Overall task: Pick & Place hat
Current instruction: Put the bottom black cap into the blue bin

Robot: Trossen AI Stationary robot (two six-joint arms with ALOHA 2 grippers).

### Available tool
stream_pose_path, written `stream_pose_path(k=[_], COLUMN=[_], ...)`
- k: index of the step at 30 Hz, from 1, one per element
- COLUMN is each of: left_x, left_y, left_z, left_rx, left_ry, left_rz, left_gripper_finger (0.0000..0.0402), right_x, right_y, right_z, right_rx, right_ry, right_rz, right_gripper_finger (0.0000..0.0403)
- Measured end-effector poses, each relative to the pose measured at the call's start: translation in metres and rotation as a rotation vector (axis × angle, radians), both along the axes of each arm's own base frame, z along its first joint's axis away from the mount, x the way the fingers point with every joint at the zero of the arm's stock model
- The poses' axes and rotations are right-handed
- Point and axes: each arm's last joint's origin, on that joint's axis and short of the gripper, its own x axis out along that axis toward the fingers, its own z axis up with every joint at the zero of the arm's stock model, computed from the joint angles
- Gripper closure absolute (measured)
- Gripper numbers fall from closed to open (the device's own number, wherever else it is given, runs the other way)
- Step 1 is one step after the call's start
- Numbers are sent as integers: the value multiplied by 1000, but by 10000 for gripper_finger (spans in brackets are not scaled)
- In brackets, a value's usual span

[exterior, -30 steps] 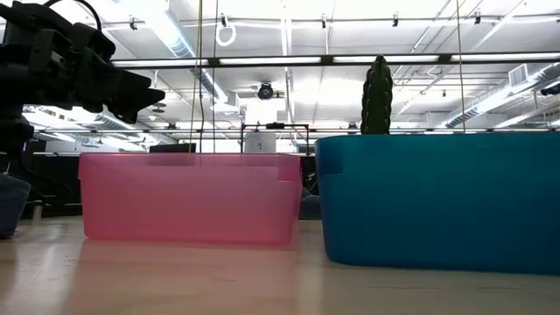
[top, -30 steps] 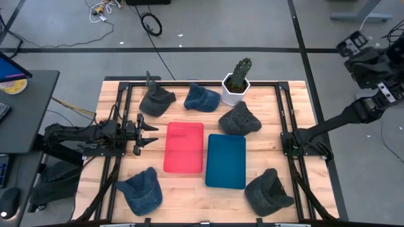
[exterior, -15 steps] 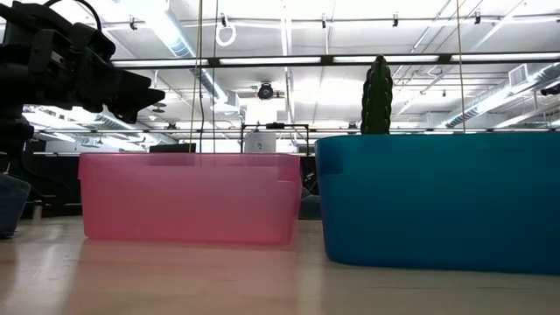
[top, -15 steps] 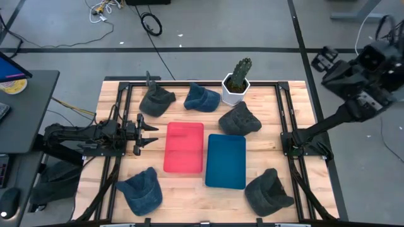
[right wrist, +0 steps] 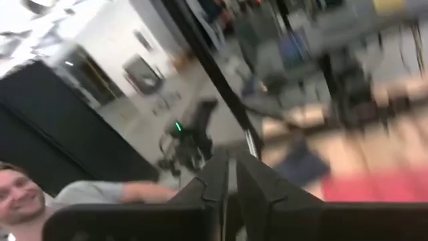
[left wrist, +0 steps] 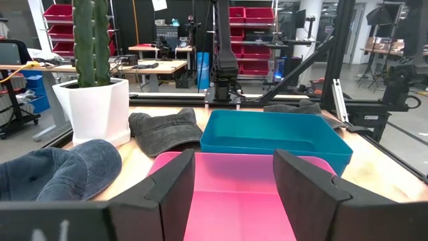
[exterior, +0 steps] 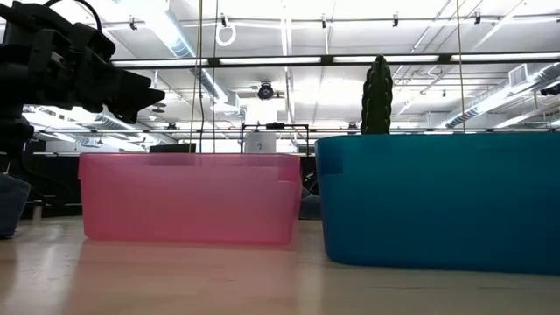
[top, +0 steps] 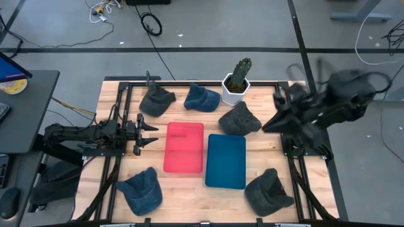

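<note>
Several hats lie flat on the wooden table: a dark grey hat (top: 156, 99), a blue hat (top: 202, 97) and a dark grey hat (top: 240, 118) at the far side, and a blue denim hat (top: 140, 189) and a dark grey hat (top: 268, 192) near the front. A pink bin (top: 184, 146) and a teal bin (top: 226, 161) stand mid-table. My left gripper (top: 150, 133) is open and empty, left of the pink bin (left wrist: 234, 201). My right gripper (top: 278, 113) is blurred above the table's right rail, and its fingers are shut (right wrist: 231, 175) and empty.
A potted cactus (top: 237, 81) stands at the far edge between the hats. Black rails (top: 287, 145) run along both sides of the table. A person (right wrist: 20, 194) shows in the room beyond in the right wrist view. Bare wood lies between the front hats.
My right arm has swung from outside the table's far right corner, going down and toward the table's left, and is now over the right rail near the far dark grey hat. The hats and bins have stayed where they were.
</note>
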Motion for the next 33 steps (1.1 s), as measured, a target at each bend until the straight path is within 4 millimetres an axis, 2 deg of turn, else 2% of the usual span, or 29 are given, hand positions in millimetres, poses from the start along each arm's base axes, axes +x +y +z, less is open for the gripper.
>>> stream_pose_path(k=[6,11,14,21,29,33], left_x=[0,0,0,0,0,0], left_y=[0,0,0,0,0,0], left_z=[0,0,0,0,0,0], left_rx=[0,0,0,0,0,0], left_ry=[0,1,0,0,0,0], left_rz=[0,0,0,0,0,0], left_gripper_finger=[195,195,195,195,195,195], right_x=[19,18,17,11,-8,-16], right_y=[22,36,47,82,113,127], right_z=[-31,-60,-72,-83,-92,-106], right_rx=[132,224,235,298,370,410], right_ry=[359,718,844,932,987,1054], right_rz=[-33,-174,-258,-341,-428,-487], right_gripper_finger=[367,367,367,367,367,367])
